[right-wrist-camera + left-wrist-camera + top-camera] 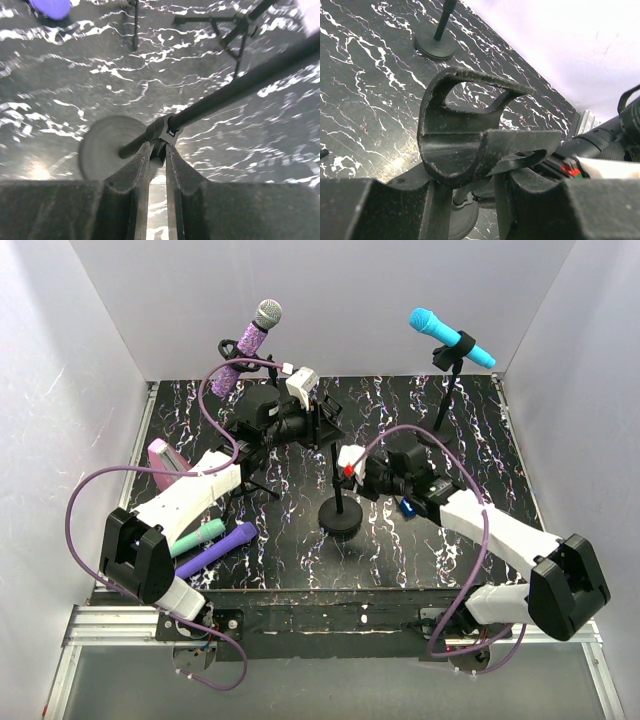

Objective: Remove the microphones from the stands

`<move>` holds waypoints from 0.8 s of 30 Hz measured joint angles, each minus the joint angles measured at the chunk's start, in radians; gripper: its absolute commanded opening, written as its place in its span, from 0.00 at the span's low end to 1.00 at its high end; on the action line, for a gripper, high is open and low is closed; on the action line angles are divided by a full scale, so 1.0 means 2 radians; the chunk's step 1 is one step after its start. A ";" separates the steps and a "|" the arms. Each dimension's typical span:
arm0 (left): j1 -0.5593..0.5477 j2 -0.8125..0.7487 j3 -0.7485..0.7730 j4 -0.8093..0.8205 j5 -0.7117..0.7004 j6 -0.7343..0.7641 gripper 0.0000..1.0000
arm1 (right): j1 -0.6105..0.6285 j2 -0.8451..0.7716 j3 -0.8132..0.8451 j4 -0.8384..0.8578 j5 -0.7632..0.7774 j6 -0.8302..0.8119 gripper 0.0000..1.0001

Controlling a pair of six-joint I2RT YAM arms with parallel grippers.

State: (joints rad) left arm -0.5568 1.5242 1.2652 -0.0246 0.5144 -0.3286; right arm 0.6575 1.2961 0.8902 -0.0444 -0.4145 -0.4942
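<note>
The clip (470,145) on the middle stand (340,496) was empty, so for that stand the removal looked done. Two loose microphones lay on the counter (400,550), a purple microphone (215,551) and a teal microphone (200,537) just beside it. Which one belonged to that clip could not be told. Two other stands were loaded: a glittery microphone (252,338) at 11 o'clock on the counter and a cyan microphone (450,337) at 1 o'clock. If either was meant, that work was not yet done.

The left claw (480,200) sat at the empty clip, its fingers partway apart on either side of the clip's stem. Whether they pinched it could not be told. The right claw (159,150) was closed to a narrow slit on the stand's pole at its collar, above the round base.

The loose pair lay well apart from both claws, at about 7 o'clock from the left claw and 8 o'clock from the right.
</note>
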 measured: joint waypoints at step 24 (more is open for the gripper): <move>-0.007 -0.001 0.000 -0.001 0.025 0.042 0.00 | 0.002 -0.234 -0.299 0.076 -0.006 -0.546 0.63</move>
State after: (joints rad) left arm -0.5709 1.5223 1.2652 -0.0257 0.5644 -0.2440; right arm 0.6613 0.8284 0.2928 0.1078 -0.4255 -1.5852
